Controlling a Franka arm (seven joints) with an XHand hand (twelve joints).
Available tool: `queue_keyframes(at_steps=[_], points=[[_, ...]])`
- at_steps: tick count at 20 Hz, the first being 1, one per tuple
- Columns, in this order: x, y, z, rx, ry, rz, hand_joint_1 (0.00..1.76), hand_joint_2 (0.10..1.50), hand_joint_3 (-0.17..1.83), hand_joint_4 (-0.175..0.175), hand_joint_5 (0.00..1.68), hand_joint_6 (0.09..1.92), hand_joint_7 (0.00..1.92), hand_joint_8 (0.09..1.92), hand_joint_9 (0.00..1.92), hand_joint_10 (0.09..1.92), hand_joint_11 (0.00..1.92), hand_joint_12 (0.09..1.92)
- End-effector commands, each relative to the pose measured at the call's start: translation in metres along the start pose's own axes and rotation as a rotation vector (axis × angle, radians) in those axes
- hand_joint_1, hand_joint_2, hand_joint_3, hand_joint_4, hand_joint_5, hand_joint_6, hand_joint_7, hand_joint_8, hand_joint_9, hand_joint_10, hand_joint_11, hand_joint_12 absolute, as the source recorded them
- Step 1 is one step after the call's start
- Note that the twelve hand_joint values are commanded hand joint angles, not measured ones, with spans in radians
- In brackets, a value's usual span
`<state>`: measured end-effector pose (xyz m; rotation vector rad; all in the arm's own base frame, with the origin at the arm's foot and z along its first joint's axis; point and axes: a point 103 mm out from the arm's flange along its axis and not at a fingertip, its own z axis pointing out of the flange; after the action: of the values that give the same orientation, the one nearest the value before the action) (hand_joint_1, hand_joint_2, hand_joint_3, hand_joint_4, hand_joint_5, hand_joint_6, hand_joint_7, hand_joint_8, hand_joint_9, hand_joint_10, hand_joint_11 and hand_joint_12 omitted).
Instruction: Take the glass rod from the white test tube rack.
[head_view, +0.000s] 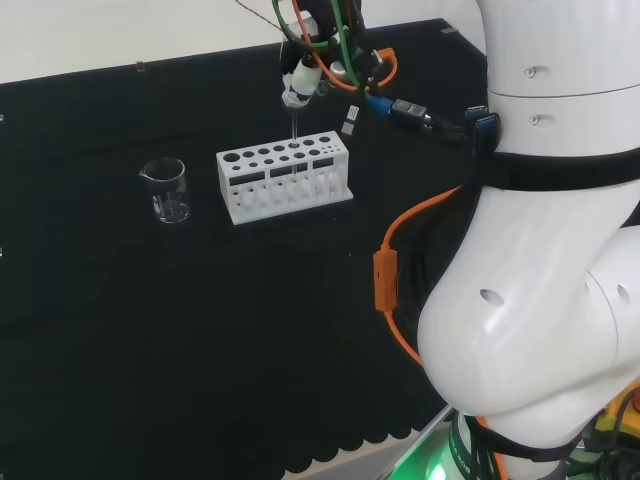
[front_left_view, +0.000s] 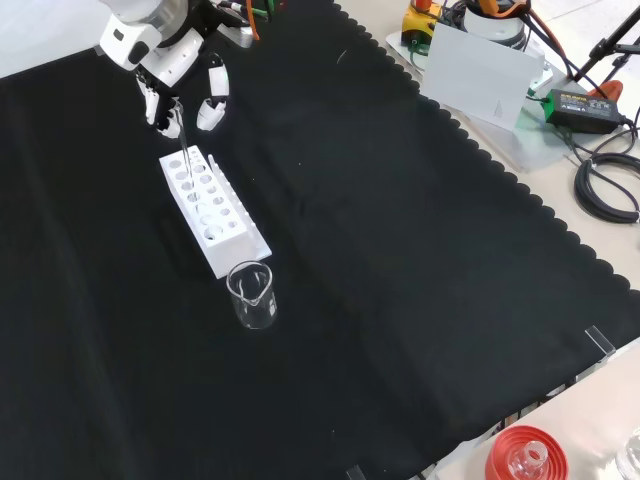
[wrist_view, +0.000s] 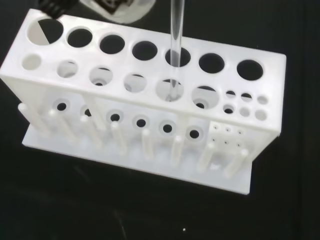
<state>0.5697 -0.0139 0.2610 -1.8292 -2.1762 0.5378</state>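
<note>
We count one white test tube rack (head_view: 285, 181), one glass rod (wrist_view: 175, 35) standing in it, one clear beaker (head_view: 168, 189), and one red ribbed stand (front_left_view: 524, 453) at the front view's bottom edge.

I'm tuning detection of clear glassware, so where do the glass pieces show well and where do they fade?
Wrist view: the clear glass rod reads sharply over the white test tube rack. Head view: the rod is a faint line, while the small clear glass beaker shows by bright rim highlights. Front view: the beaker stands out against black cloth.
</note>
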Motion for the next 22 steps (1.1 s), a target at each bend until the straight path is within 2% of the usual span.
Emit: queue_keyframes(at_steps=[1, 4, 6, 9, 11, 12, 13, 15, 16, 18, 22], points=[[0.004, 0.004, -0.001, -0.004, -0.002, 0.001, 0.96, 0.75, 0.71, -0.144, 0.66, 1.02, 0.92, 0.75, 1.23, 0.49, 1.22, 0.99], [0.006, 0.007, 0.0, -0.004, -0.008, -0.004, 0.97, 0.75, 0.71, -0.148, 0.67, 1.03, 0.93, 0.75, 1.24, 0.48, 1.23, 0.98], [0.007, 0.008, 0.0, -0.03, -0.027, -0.008, 1.01, 0.75, 0.72, -0.163, 0.69, 1.03, 0.96, 0.75, 1.27, 0.46, 1.27, 0.95], [0.007, 0.007, -0.001, -0.108, -0.043, -0.014, 1.11, 1.0, 0.31, -0.174, 0.85, 1.14, 1.1, 0.74, 1.38, 0.4, 1.44, 0.79], [0.011, 0.006, -0.005, -0.155, -0.077, -0.019, 1.21, 1.07, 0.13, -0.175, 0.91, 1.08, 1.04, 0.93, 1.43, 0.4, 1.48, 0.7], [0.016, 0.004, -0.009, -0.163, -0.111, -0.011, 1.24, 1.07, 0.09, -0.161, 0.92, 1.06, 1.08, 0.91, 1.45, 0.41, 1.48, 0.66], [0.018, 0.001, -0.012, -0.187, -0.125, -0.009, 1.26, 1.0, 0.2, -0.158, 0.92, 1.05, 1.13, 0.89, 1.46, 0.47, 1.51, 0.58], [0.013, -0.001, -0.014, -0.271, -0.081, -0.038, 1.29, 0.78, 0.56, -0.169, 0.98, 1.02, 1.24, 0.85, 1.52, 0.54, 1.58, 0.5], [0.011, -0.002, -0.013, -0.305, -0.067, -0.052, 1.3, 0.72, 0.66, -0.173, 1.0, 1.01, 1.27, 0.85, 1.54, 0.55, 1.59, 0.49], [0.008, -0.006, -0.014, -0.36, -0.049, -0.071, 1.31, 0.67, 0.75, -0.175, 1.02, 0.99, 1.3, 0.83, 1.57, 0.55, 1.61, 0.48], [0.009, -0.015, -0.022, -0.409, -0.033, -0.078, 1.31, 0.68, 0.7, -0.175, 1.04, 0.91, 1.32, 0.79, 1.61, 0.52, 1.62, 0.48]])
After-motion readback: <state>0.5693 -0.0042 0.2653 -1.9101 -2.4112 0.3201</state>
